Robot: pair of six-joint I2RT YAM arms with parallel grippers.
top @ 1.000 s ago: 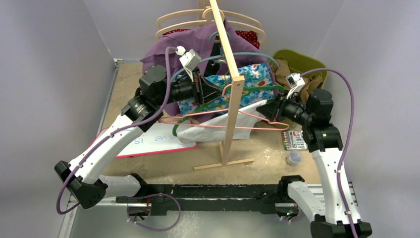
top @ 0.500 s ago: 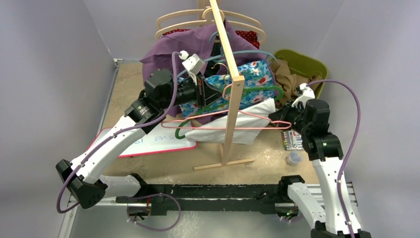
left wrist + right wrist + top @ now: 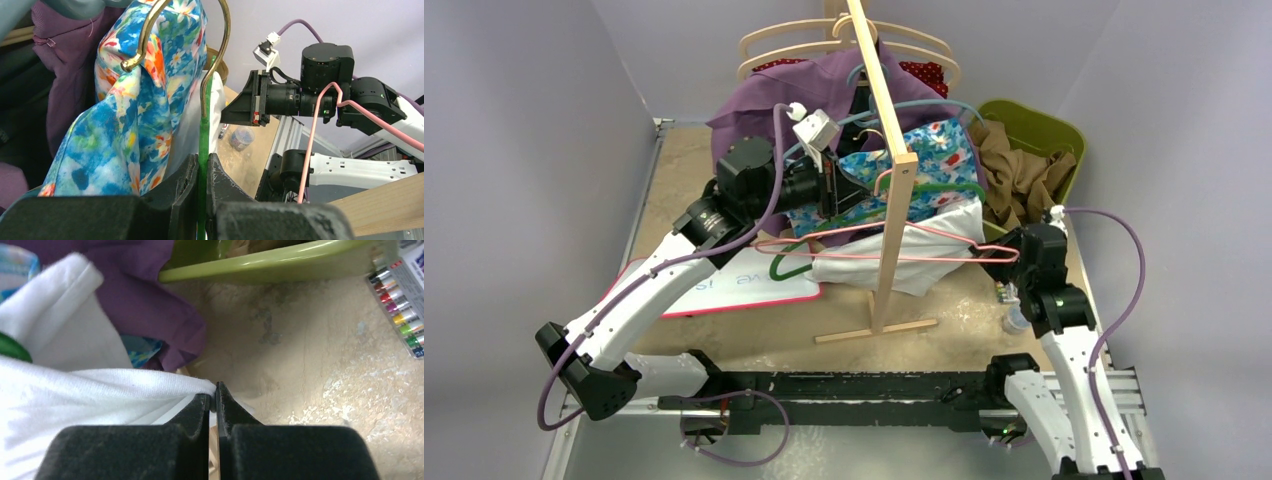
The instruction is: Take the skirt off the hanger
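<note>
The white skirt (image 3: pixel 924 245) hangs on a green hanger (image 3: pixel 944 187) beside the wooden rack post (image 3: pixel 889 200). My left gripper (image 3: pixel 834 190) is shut on the green hanger's bar (image 3: pixel 204 140), with the white cloth (image 3: pixel 212 115) just behind it. My right gripper (image 3: pixel 999 245) is shut on a pinched edge of the skirt (image 3: pixel 75 390), jaws (image 3: pixel 213 395) closed on the fabric and the cloth stretched to the right. A pink wire hanger (image 3: pixel 874 258) lies across the front of the skirt.
A blue floral garment (image 3: pixel 924 150) and a purple garment (image 3: pixel 824 85) hang on the rack behind. A green bin (image 3: pixel 1034 130) with brown cloth stands at the right. A whiteboard (image 3: pixel 734 285), a marker pack (image 3: pixel 400 315) and a small jar (image 3: pixel 1016 320) lie on the table.
My right arm has come down, and its gripper has closed on the skirt's edge. My left gripper shifted slightly and keeps the green hanger.
</note>
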